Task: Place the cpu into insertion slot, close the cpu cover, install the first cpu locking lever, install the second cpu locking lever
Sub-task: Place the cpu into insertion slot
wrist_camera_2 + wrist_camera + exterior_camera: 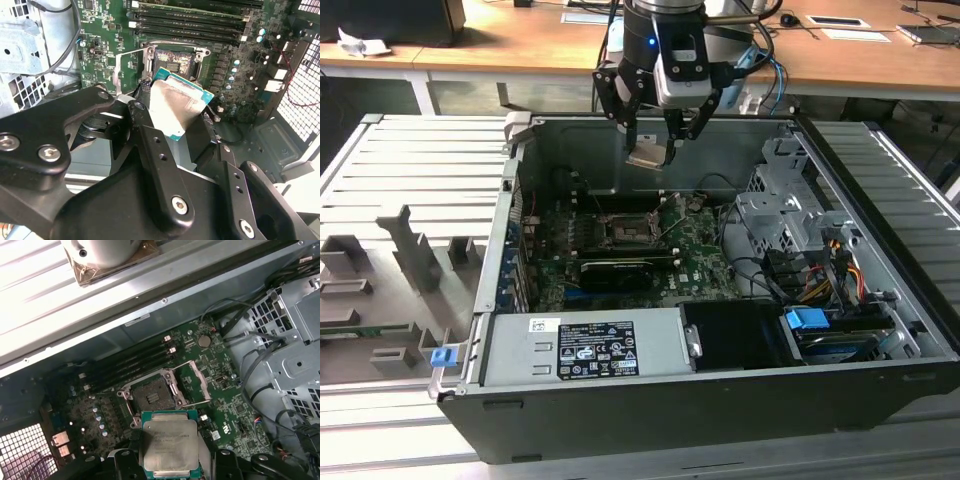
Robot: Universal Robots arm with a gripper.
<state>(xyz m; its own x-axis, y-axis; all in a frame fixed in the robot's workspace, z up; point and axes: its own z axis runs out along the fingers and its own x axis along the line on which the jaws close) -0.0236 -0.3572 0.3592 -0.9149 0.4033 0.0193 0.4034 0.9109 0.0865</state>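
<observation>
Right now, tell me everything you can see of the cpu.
The cpu is a small flat square chip with a pale silver-grey metal top and a green rim. It hangs tilted in the jaws of the gripper, which grip its opposite edges. It is in the air, raised clear of the insertion slot, touching nothing else.

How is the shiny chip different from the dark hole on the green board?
The cpu has a pale silvery top; the insertion slot is dark. The cpu is held in the air by the pincer; the insertion slot sits on the green motherboard. The cpu is a flat plate; the insertion slot is an open recess. Both are square.
</observation>
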